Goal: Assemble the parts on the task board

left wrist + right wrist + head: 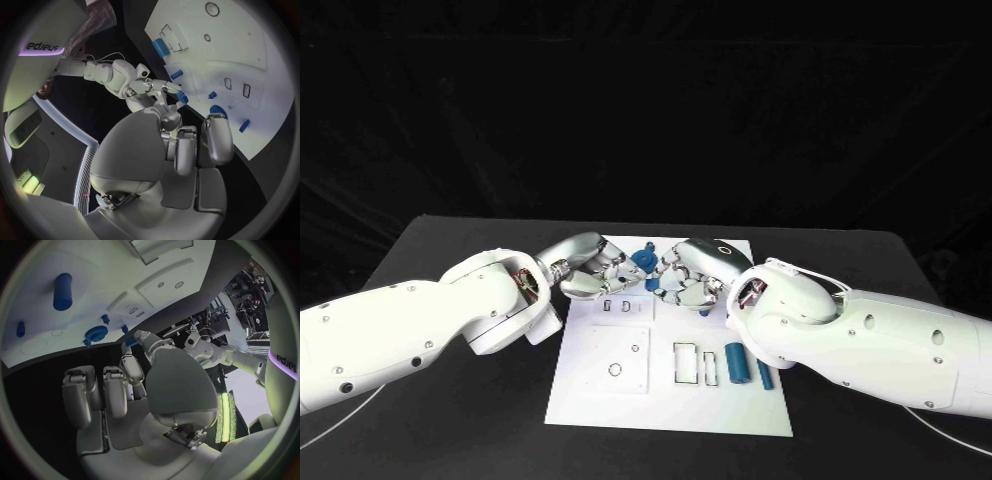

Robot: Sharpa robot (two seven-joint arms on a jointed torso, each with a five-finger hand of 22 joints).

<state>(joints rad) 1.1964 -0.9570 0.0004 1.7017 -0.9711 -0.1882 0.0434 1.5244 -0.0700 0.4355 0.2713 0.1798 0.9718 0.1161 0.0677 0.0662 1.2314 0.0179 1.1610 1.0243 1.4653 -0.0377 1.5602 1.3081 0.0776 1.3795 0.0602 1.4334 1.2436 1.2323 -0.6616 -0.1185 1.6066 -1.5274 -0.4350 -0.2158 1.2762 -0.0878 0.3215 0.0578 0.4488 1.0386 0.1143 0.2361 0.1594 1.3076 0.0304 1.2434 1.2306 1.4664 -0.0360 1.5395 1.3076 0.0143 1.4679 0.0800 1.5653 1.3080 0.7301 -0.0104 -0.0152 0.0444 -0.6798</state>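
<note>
fingers of the left hand (596, 268) and right hand (687, 272) close from both sides on a small blue part (645, 262) at the task board's (589, 400) far end; i judge a handover between the hands underway, in the air well above the board

Black table (459, 240); white task board (625, 400) flat at its middle.
</note>
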